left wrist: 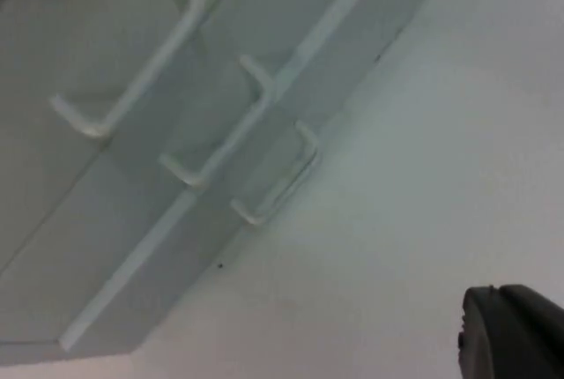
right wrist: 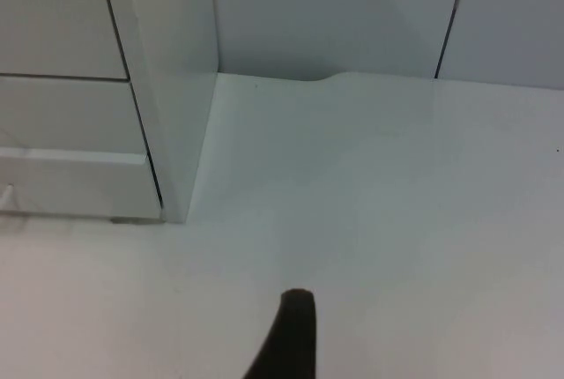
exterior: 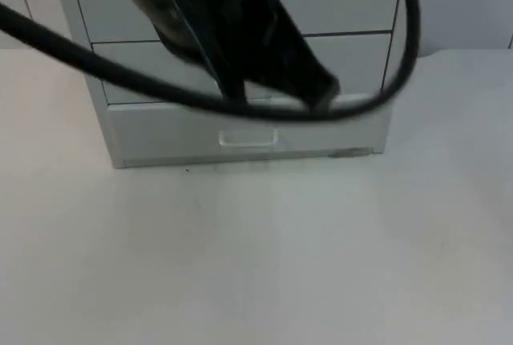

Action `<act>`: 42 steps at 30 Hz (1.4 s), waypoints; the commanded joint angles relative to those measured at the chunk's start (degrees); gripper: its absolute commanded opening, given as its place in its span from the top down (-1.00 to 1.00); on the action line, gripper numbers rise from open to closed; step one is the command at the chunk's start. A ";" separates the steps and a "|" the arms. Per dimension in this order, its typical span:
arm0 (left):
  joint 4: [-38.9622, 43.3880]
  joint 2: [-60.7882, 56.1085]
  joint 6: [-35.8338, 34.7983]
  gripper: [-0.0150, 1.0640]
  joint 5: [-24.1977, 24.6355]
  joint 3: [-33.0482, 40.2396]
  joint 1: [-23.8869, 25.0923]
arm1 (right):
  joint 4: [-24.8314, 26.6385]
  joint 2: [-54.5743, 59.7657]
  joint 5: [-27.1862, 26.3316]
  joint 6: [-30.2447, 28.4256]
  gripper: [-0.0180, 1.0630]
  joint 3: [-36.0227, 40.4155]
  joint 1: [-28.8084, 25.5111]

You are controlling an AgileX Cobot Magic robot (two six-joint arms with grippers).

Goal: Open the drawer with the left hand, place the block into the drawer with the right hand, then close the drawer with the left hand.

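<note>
A pale grey drawer cabinet (exterior: pixel 240 56) stands at the back of the table. Its bottom drawer (exterior: pixel 160 132) juts out a little from the cabinet front, with a clear bar handle (exterior: pixel 248 138) at its middle. My left arm reaches down in front of the cabinet, blurred, and the left gripper (exterior: pixel 319 92) hangs just above the bottom drawer's top edge, to the right of the handle. The left wrist view looks across three stacked handles, the lowest handle (left wrist: pixel 278 176) nearest the table, with one black fingertip (left wrist: pixel 511 335) clear of them. The right fingertip (right wrist: pixel 295 330) hovers over bare table beside the cabinet's side (right wrist: pixel 172 88).
White table top (exterior: pixel 256 257) stretches in front of the cabinet. The grey partition wall (right wrist: pixel 352 9) stands behind, to the cabinet's right. A black cable (exterior: pixel 96 64) loops across the cabinet front.
</note>
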 commanded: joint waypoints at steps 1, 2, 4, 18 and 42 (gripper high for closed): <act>-2.25 -3.63 0.82 0.98 0.27 -0.20 -0.16 | 0.03 -0.31 -0.58 0.21 -0.42 0.17 -0.45; -3.60 -6.01 1.56 0.98 0.27 -0.20 -0.16 | 0.03 -0.31 -0.58 0.21 -0.42 0.17 -0.45; -6.38 -10.64 4.24 0.98 -0.14 0.35 -0.16 | 0.03 -0.31 -0.58 0.21 -0.42 0.17 -0.45; -7.17 -37.08 5.02 0.98 -2.67 14.74 -0.16 | 6.58 -4.75 0.00 -4.88 -0.42 0.17 -0.30; -9.97 -77.17 6.23 0.98 14.49 29.42 -0.16 | 19.76 -31.36 26.87 -18.96 -0.42 0.17 -0.30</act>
